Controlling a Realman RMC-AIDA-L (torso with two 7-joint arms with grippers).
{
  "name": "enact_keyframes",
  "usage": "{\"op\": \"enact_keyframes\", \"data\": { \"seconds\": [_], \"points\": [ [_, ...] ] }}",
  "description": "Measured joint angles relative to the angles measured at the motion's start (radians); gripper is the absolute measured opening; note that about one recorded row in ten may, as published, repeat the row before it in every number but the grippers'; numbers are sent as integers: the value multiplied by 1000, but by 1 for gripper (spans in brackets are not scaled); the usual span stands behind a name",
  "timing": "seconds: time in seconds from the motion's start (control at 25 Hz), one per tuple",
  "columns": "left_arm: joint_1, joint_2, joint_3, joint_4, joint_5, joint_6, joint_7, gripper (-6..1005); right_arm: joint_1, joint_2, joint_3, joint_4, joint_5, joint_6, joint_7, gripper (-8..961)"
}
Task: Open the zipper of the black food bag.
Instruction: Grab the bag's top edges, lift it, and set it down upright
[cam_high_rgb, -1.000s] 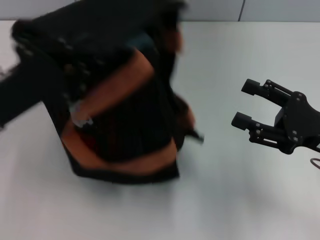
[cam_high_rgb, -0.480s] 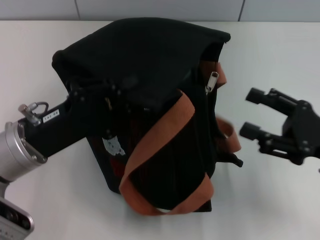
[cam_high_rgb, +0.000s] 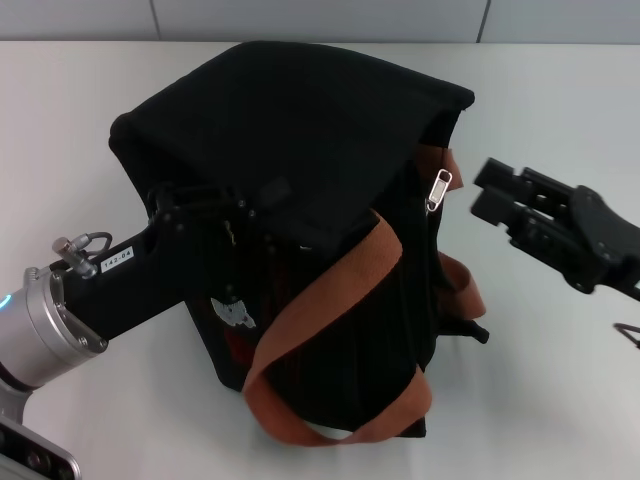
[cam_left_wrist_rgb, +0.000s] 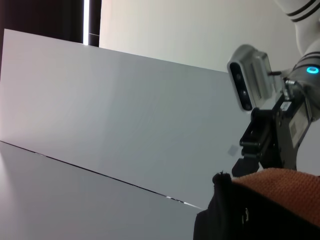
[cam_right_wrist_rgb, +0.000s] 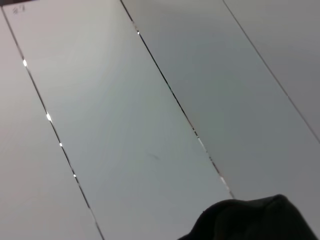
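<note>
White tabletop (cam_high_rgb: 560, 400) met a pale panelled wall along its far edge. Fingers of the left gripper (cam_high_rgb: 200, 215) were pressed against the front of the black food bag (cam_high_rgb: 300, 140), near its upper left; whether they pinched the fabric could not be told. Fingers of the right gripper (cam_high_rgb: 500, 195) were still well parted but closing, holding nothing, their tips just beside the bag's right side and level with the silver pull tab (cam_high_rgb: 438, 188). That tab hung at the top of the zipper (cam_high_rgb: 428, 230), which ran down the bag's right edge. The bag stood tilted near the middle of the table, its black top flap domed upward. One orange-brown strap (cam_high_rgb: 330, 290) looped across its front down to the lower edge; a second strap (cam_high_rgb: 460, 285) curved out at the right, below the right gripper. A small pale print (cam_high_rgb: 232, 312) showed on the front beside the left arm (cam_high_rgb: 90, 300). From the left wrist view, the right gripper (cam_left_wrist_rgb: 265, 145) appeared beyond a strap (cam_left_wrist_rgb: 280, 187) and black fabric.
</note>
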Motion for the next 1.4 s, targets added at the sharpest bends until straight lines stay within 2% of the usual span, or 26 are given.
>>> {"op": "enact_keyframes", "data": {
  "seconds": [0.2, 0.48, 0.8, 1.04, 1.28, 1.4],
  "points": [
    [-1, 0, 0, -1, 1, 1, 1, 88, 28, -1, -12, 11, -18, 10, 31, 477],
    [-6, 0, 0, -2, 1, 2, 0, 89, -14, -28, -8, -172, -60, -35, 64, 481],
    [-25, 0, 0, -16, 2, 2, 0, 89, 76, -38, -8, -262, -139, 3, 142, 482],
    [-32, 0, 0, -16, 1, -1, -2, 88, 115, -39, -6, -402, -285, 25, 343, 482],
    [-34, 0, 0, -16, -3, -1, -4, 88, 116, -51, -4, -516, -431, -104, 446, 482],
    [-37, 0, 0, -16, -2, 0, -5, 88, 105, -50, 3, -565, -452, -132, 448, 481]
  ]
}}
